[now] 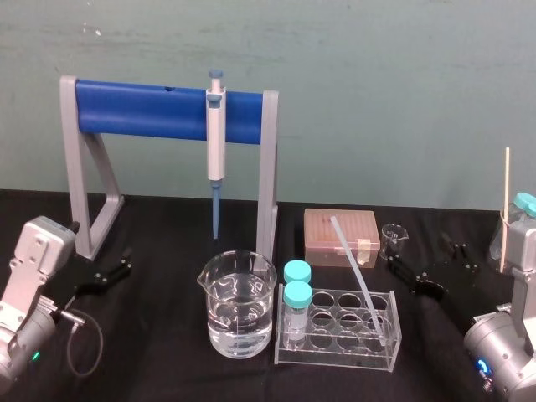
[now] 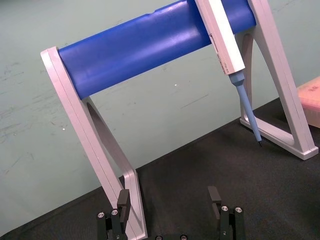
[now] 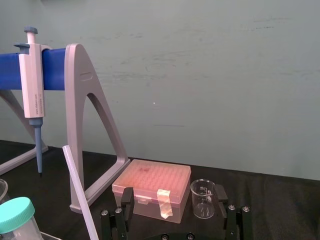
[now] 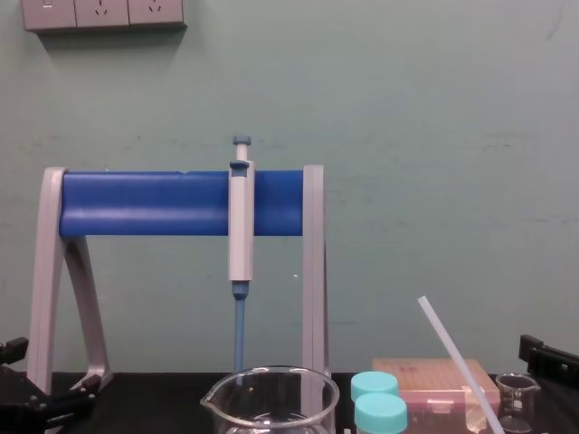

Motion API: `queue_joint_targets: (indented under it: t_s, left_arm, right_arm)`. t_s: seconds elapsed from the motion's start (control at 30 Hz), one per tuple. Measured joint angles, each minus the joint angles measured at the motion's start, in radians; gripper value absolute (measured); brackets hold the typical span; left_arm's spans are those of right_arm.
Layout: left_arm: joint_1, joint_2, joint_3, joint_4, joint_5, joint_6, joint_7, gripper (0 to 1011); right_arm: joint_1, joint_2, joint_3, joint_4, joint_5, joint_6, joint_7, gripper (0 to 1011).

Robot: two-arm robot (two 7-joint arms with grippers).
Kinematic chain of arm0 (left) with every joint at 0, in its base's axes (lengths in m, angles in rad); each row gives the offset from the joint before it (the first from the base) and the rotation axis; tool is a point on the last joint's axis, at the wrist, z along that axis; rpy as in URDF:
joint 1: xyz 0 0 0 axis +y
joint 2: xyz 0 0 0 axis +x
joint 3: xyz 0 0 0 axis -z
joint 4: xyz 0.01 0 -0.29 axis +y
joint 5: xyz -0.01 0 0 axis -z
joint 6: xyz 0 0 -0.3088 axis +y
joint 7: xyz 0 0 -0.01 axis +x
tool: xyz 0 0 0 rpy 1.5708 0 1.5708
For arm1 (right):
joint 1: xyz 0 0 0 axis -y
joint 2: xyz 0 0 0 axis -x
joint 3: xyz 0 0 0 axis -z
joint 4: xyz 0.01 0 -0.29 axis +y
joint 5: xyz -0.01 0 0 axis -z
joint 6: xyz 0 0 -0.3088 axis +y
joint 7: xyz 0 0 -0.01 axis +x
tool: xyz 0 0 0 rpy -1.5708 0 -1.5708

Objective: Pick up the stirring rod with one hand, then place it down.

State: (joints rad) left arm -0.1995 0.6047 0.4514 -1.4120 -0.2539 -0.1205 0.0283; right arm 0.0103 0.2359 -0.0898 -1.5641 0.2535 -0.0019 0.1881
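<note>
Black table (image 1: 167, 234) before a green wall (image 1: 377, 84).

Containers:
- Large beaker (image 1: 239, 306), about half full of clear liquid.
- Small beaker (image 1: 392, 239), appears empty, just beside the pink box (image 1: 339, 234).
- Clear rack (image 1: 335, 356) with two rows of wells. Two teal-capped vials (image 1: 296, 314) stand in its left wells.
- Stirring rod (image 1: 356, 272) stands with its lower end in a right-hand well. It is tilted, with the upper end leaning back and left toward the pink box, and nothing grips it.

Count: two beakers, two racked vials, one rod, one box, one pipette (image 1: 217, 142) hanging from the blue-barred stand (image 1: 142, 109).

Left gripper (image 1: 127, 261) sits low over the table beside the stand's left leg. Its fingers are spread and hold nothing.

Right gripper (image 1: 417, 253) sits low over the table right of the rack, near the small beaker. Its fingers are likewise spread and empty.
</note>
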Motion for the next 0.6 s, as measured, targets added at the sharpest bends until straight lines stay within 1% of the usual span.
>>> queue_joint_targets:
  t_s: [0.47,0.6]
  left_arm:
    - [0.000,0.000,0.000,0.000,0.000,0.000,0.000,1000]
    - [0.000,0.000,0.000,0.000,0.000,0.000,0.000,1000]
  right_arm:
    - [-0.001,-0.005,0.004,0.000,-0.010,0.000,0.004,1003]
    - [-0.001,0.000,-0.001,0.000,-0.014,-0.013,0.020,1003]
